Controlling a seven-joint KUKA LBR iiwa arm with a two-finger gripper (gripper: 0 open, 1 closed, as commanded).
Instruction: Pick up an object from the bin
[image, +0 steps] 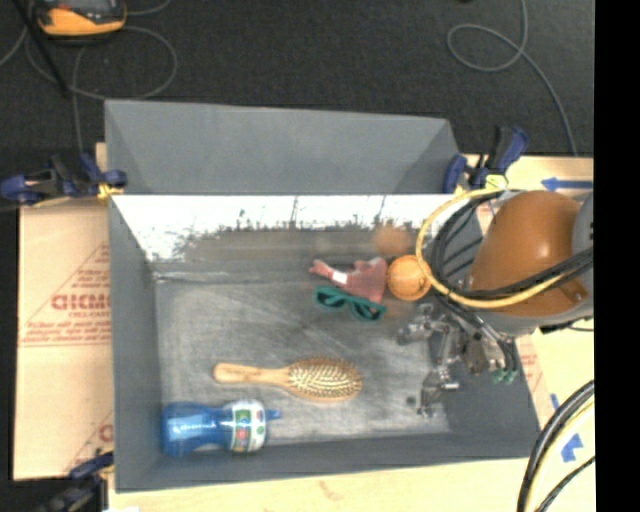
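While my arm reaches in from the right under its orange cover (525, 255), my jaws hang low at the right side of the bin (280, 160), over bare grey floor near the front right corner. I see nothing between them. Whether they stand wide or narrow I cannot tell, because from this angle their tips run together with the metal of my wrist. Nearest to me, up and to the left, an orange ball (406, 278) rests by the back wall. It touches a crumpled pink thing (352, 274), and a pair of green sunglasses (350, 301) lies just in front of that. To my left, a wooden hairbrush (300, 379) lies flat across the middle of the floor, bristles up, with its head towards me and its handle pointing away. Well apart from me, in the front left corner, a blue bottle (213, 428) with a white and green label lies on its side along the front wall.
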